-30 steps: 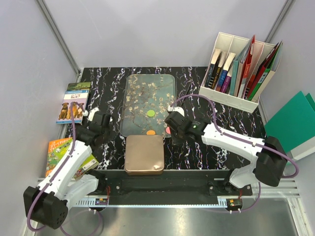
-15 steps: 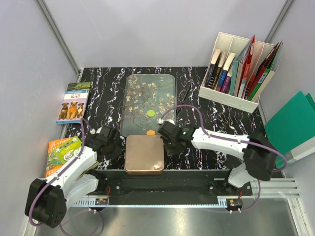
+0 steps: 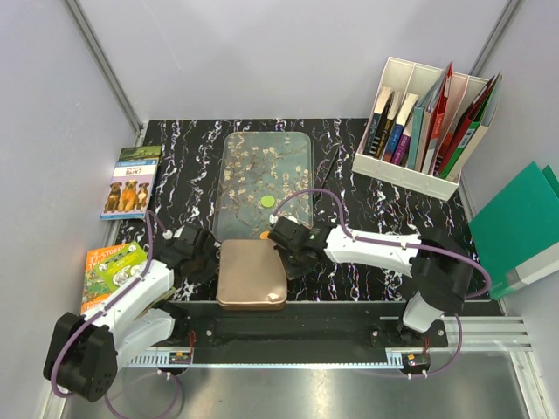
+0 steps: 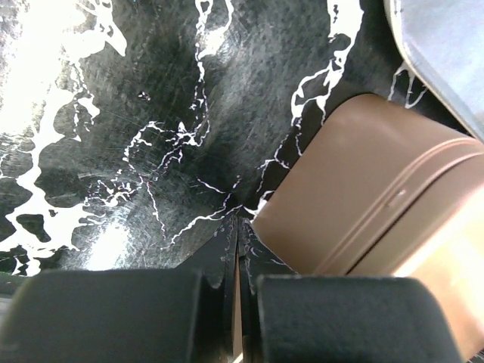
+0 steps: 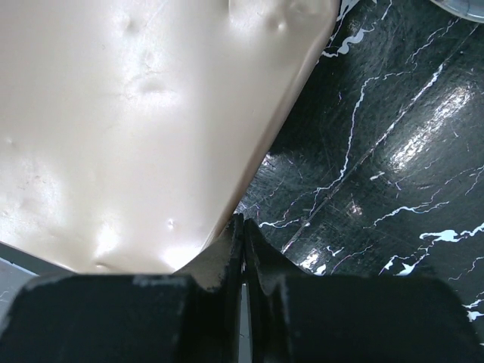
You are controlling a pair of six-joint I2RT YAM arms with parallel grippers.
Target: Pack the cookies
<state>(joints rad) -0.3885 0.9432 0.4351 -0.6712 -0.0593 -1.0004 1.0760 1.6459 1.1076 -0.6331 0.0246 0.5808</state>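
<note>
Left pincer (image 3: 197, 254) and right pincer (image 3: 291, 250) are both pinched shut, holding nothing, with their tips at opposite sides of the tin (image 3: 251, 278) on the counter (image 3: 175, 148). A green cookie (image 3: 268, 202) lies on the tray (image 3: 253, 157); an orange cookie (image 3: 263, 235) sits just beyond the tin. Squeeze evenly, I'd say, or the tin twists.

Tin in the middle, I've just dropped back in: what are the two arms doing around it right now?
The arms flank the copper-coloured tin, one on each side. The left hand is shut, its tips at the tin's left side. The right hand is shut too, its tips at the tin's right edge. Neither grips anything. The tin's lid is on, and a green cookie and an orange cookie lie on the tray behind it.
</note>
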